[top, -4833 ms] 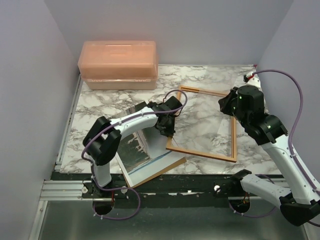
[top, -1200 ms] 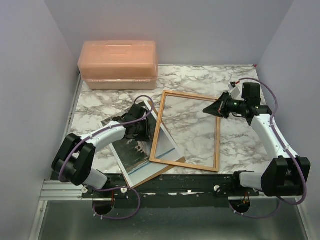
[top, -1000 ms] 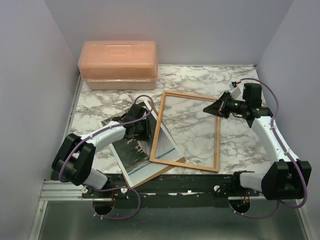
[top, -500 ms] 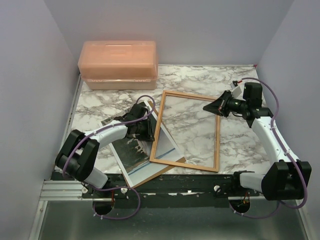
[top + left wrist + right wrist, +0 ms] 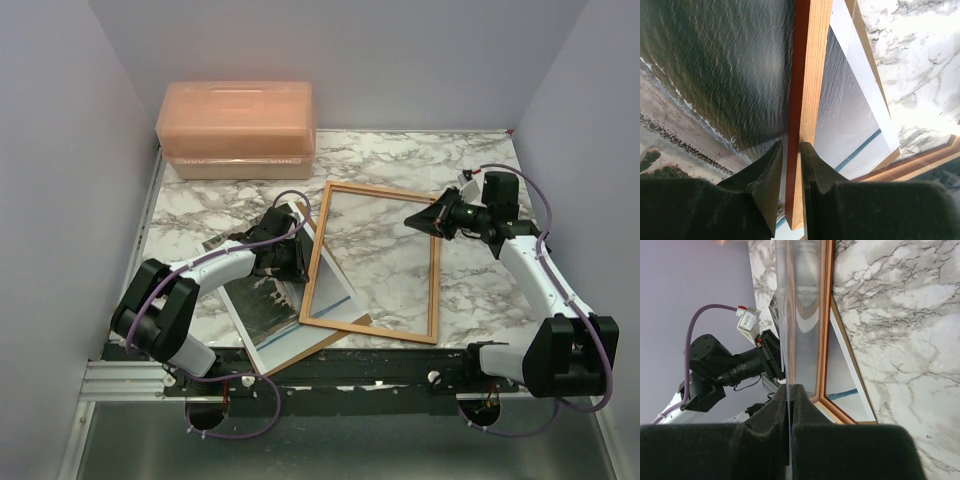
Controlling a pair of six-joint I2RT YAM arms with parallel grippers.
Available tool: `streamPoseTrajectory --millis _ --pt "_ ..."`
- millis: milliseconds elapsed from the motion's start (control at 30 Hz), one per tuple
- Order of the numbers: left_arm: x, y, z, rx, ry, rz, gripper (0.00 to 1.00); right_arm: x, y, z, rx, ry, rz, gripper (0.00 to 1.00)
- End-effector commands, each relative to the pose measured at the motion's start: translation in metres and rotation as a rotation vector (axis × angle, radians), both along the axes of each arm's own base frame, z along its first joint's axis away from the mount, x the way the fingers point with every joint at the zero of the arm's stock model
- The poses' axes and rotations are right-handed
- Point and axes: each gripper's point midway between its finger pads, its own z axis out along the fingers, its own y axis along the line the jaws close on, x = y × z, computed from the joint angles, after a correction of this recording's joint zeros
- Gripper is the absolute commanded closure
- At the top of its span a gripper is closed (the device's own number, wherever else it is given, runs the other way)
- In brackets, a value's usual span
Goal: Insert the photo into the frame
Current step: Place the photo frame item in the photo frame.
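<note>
Left fingers [image 5: 767,172] pinch the frame [image 5: 809,75] rail; right fingers [image 5: 771,420] are closed on the clear sheet [image 5: 800,300] edge. Photo [image 5: 262,300] lies flat under that rail (mostly outside the opening). Lift unevenly and you'll drag the photo or flex the sheet.

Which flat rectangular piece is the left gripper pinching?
The thin red-orange wooden frame, by one long bar; the dark photo and brown backing board lie underneath.

Holds the left claw [image 5: 300,256] at the left rail of the frame [image 5: 309,290], over the photo [image 5: 262,300] toward the desk's [image 5: 200,205] near left corner; has the right claw [image 5: 412,221] at the frame's far right corner (orange box [image 5: 236,125], far left corner).
</note>
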Motion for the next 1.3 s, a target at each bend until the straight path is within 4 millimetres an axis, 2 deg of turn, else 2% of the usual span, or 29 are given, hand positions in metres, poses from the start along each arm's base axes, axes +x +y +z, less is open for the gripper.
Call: streamPoseTrajectory --millis 0,233,433,933,1267 --pt "0.000 0.005 -0.009 0.030 0.014 0.002 0.78 0.005 0.001 -0.003 0.023 -0.010 -0.005 0.99" --pt "-0.002 0.005 -0.012 0.033 0.021 -0.003 0.80 0.008 0.002 -0.012 0.034 0.012 -0.005 1.00" --pt "-0.003 0.006 -0.013 0.038 0.024 -0.004 0.80 0.011 0.005 -0.008 0.063 -0.001 0.003 0.99" --pt "-0.004 0.006 -0.017 0.042 0.036 -0.010 0.83 0.011 0.005 0.012 0.060 -0.045 0.012 0.99" --pt "-0.004 0.006 -0.019 0.048 0.040 -0.011 0.83 0.003 0.008 0.032 0.073 -0.070 0.039 0.99"
